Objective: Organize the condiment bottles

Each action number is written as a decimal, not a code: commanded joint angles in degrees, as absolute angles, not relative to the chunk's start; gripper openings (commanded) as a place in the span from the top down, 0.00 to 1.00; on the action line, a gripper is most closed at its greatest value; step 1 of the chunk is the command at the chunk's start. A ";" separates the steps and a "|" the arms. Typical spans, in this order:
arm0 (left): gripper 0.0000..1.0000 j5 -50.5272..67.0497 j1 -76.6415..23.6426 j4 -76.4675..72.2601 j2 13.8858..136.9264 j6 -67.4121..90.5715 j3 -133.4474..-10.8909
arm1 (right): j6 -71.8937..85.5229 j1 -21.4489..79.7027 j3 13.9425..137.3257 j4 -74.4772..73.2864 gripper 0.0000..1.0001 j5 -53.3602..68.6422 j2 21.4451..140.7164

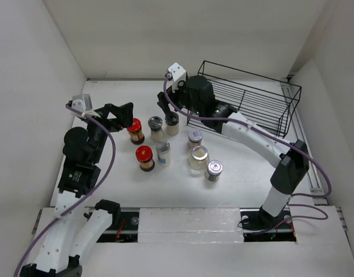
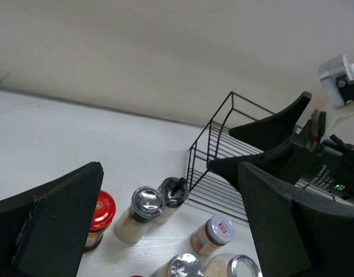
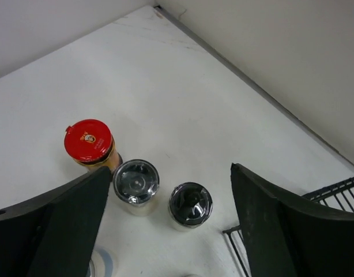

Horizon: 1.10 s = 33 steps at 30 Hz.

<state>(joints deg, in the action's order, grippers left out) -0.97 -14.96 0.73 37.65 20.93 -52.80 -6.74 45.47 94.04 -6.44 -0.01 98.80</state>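
Plainly, left jaws and right jaws gape wide, empty; only the top view shows all eight bottles (image 1: 164,153).

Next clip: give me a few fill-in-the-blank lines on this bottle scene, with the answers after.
The jars with red lids number ___. The left tool and the right tool are both ___. The black wire rack stands on the ___ arm's side of the table.
Missing words: two; open; right.
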 commanded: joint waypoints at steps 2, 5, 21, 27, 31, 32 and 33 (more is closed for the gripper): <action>0.00 -2.99 -15.12 -1.39 34.48 23.29 -53.71 | -7.21 46.32 100.36 -7.11 0.22 1.49 101.33; 0.00 0.78 -15.12 -7.89 29.55 21.80 -47.74 | -7.21 46.32 105.80 -9.39 0.74 2.10 105.10; 0.59 -18.54 -12.39 5.45 37.35 30.84 -53.44 | -8.96 47.37 140.70 -28.29 0.26 9.67 130.59; 0.43 -16.97 -12.39 3.87 37.35 30.85 -51.77 | -11.42 51.06 141.43 -29.97 0.00 10.54 134.21; 0.41 -16.96 -12.39 3.87 37.35 30.32 -51.77 | -11.43 51.68 137.65 -29.97 0.00 13.80 134.21; 0.41 -16.44 -12.39 3.87 37.35 30.32 -51.77 | -11.43 52.20 137.03 -29.97 0.00 13.80 134.21; 0.41 -16.44 -12.39 3.17 37.35 30.32 -51.77 | -12.03 52.90 135.89 -29.97 0.00 13.80 134.21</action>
